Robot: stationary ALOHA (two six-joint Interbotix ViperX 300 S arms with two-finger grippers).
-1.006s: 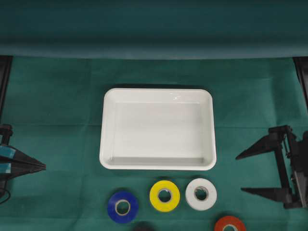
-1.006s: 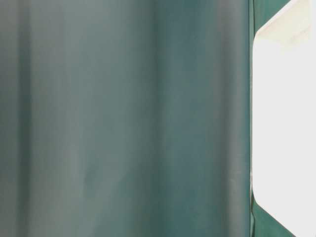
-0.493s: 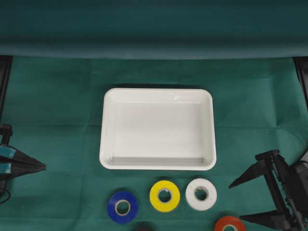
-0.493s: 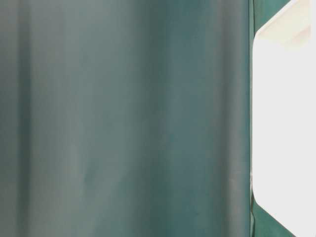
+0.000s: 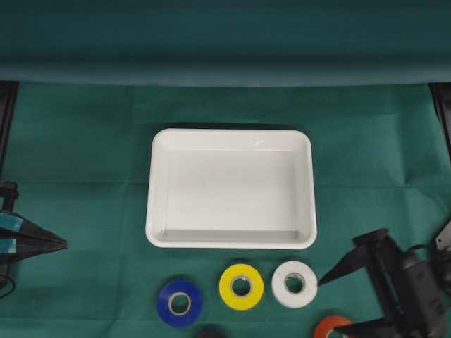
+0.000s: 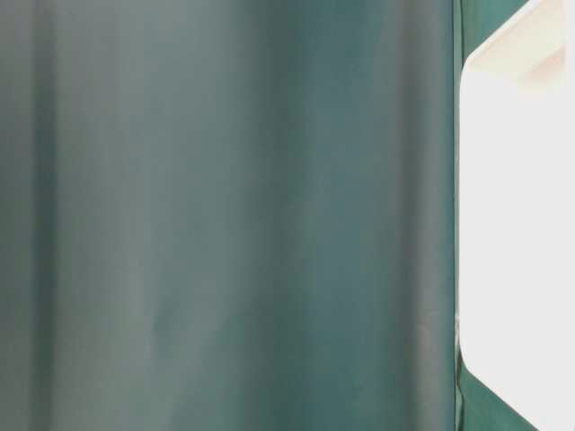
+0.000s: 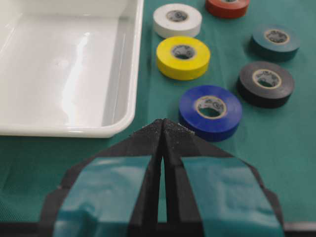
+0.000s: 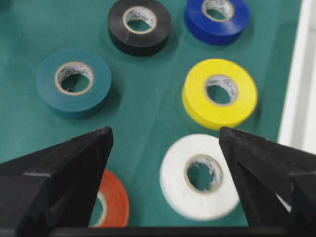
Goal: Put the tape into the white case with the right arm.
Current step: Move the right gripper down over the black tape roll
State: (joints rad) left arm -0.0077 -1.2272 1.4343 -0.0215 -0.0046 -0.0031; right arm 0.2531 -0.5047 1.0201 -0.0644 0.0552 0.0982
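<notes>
Swinging down from the right edge of the overhead view toward the rolls along the near edge, the right gripper (image 5: 337,303) has travelled a long way in the past second, and its two pointed black fingers (image 8: 74,163) are spread as wide as they were before, holding nothing. That reads as an approach to a first pick: the white case (image 5: 231,239) has no roll in it, so none of the placing is done. In the overhead view the upper fingertip sits just beside the white roll (image 5: 294,284), while the lower finger reaches toward the orange roll (image 5: 335,328) at the frame's bottom edge. From the right wrist camera the white roll (image 8: 200,176) lies between the two fingers, nearer the right one, with the orange roll (image 8: 111,205) partly hidden behind the left finger (which of the two is the target I cannot tell for certain). The yellow roll (image 8: 219,94), blue roll (image 8: 217,19), black roll (image 8: 139,24) and teal roll (image 8: 74,81) lie further off. The left gripper (image 7: 163,129) has not moved; its blue-taped fingers are pressed together, empty.
</notes>
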